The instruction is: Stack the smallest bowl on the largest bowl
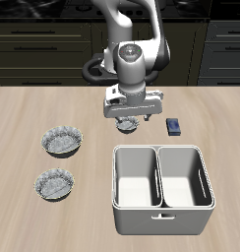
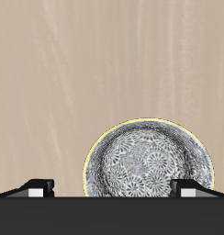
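Note:
The smallest bowl point(image 1: 127, 125), tiny, grey-silver and mottled, sits on the wooden table just behind the white bin. In the wrist view it point(image 2: 146, 167) lies close below, between the fingertips point(image 2: 36, 188). My gripper point(image 1: 127, 118) hangs right over it, open, with the jaws wide apart and nothing held point(image 2: 114, 188). The largest bowl point(image 1: 62, 141), wide and shallow with a dark outer wall, stands apart at the side of the table. A slightly smaller look-alike bowl point(image 1: 55, 184) sits nearer the front edge.
A white two-compartment bin point(image 1: 161, 219) stands near the front edge, just in front of the tiny bowl. A small dark block point(image 1: 174, 125) lies beside the gripper. Dark cabinets run behind the table.

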Tool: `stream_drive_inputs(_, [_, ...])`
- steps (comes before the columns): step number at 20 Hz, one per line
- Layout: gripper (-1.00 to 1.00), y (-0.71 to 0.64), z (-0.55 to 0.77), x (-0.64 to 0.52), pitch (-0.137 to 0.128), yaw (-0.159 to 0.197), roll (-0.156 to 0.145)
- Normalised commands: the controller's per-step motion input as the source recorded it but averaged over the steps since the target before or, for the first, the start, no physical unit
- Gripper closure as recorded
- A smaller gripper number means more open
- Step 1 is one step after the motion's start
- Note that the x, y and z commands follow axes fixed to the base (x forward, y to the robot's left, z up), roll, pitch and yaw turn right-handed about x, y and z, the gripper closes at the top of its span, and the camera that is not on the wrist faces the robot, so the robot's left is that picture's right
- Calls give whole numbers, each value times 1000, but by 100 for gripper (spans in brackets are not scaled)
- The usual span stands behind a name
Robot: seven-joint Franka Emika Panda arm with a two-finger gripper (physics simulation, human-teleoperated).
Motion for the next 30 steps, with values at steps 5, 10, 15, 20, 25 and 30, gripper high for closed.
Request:
stream_drive_inputs(5, [-100, 92, -161, -54, 42, 6, 53])
stream_drive_inputs(10, [100, 14, -99, -28, 28, -20, 45])
stream_drive_inputs(15, [100, -57, -54, 11, 26, -12, 18])
stream_drive_inputs(20, [100, -39, 59, 15, -9, -4, 10])
stream_drive_inputs(25, [100, -14, 152, 21, -23, 10, 15])
stream_drive_inputs(30, [100, -35, 254, 43, -33, 7, 2])
